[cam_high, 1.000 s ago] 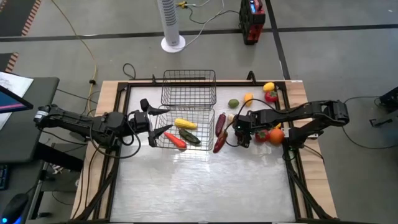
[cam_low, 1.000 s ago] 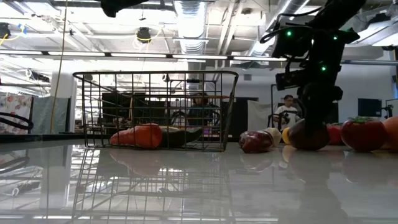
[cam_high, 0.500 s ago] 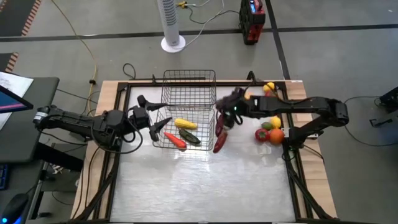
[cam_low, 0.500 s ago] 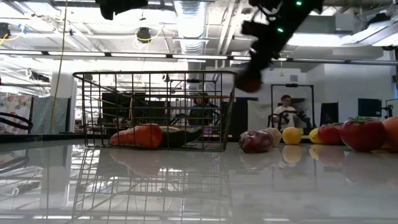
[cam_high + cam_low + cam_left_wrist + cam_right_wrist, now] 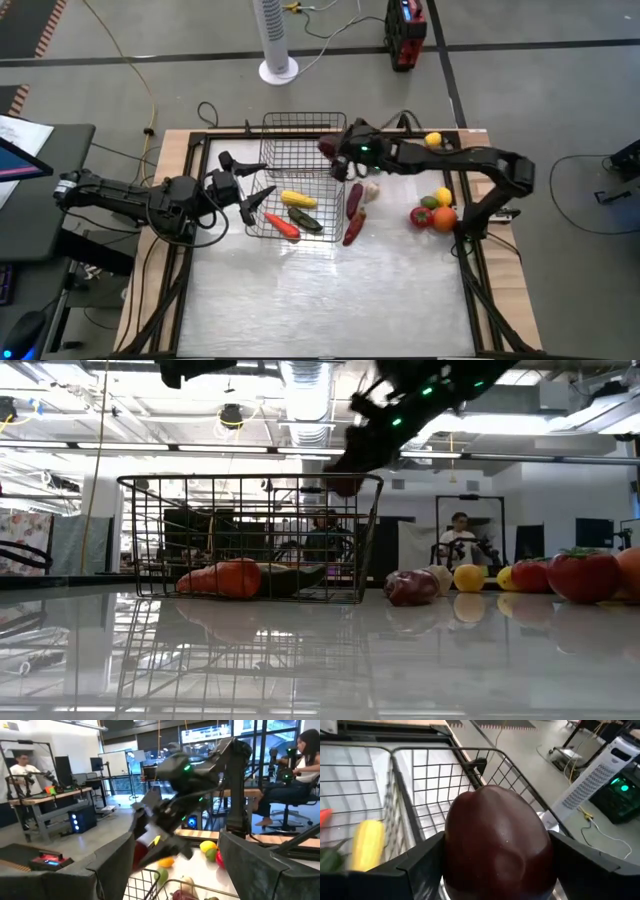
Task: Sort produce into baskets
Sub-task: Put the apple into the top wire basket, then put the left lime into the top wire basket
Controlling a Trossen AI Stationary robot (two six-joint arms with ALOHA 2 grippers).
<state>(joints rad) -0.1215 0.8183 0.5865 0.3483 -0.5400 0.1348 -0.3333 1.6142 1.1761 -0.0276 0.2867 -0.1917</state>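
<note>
A dark red round fruit [image 5: 497,840] is pinched between the fingers of the right hand [image 5: 333,152], which is held in the air over the right rim of the far basket [image 5: 300,140], at about twelve o'clock on the surface [image 5: 320,300]; in the low view the fruit [image 5: 345,482] is seen level with the top rim of the near basket [image 5: 250,540]. The left hand [image 5: 250,195] is held at the nine o'clock side of the near basket [image 5: 262,228], its fingers spread apart with nothing between them. Inside the near basket a yellow corn [image 5: 298,199], an orange carrot [image 5: 281,226] and a dark green long vegetable [image 5: 308,220] are seen lying close together. Just beside that basket, at its three o'clock side, two dark red long vegetables [image 5: 354,199] and a pale round piece [image 5: 370,191] are laid on the surface. Farther toward three o'clock, a red tomato-like fruit [image 5: 424,216], an orange fruit [image 5: 444,217] and a yellow fruit [image 5: 443,197] are grouped touching one another, and another yellow fruit [image 5: 432,139] is seen near the far right corner
</note>
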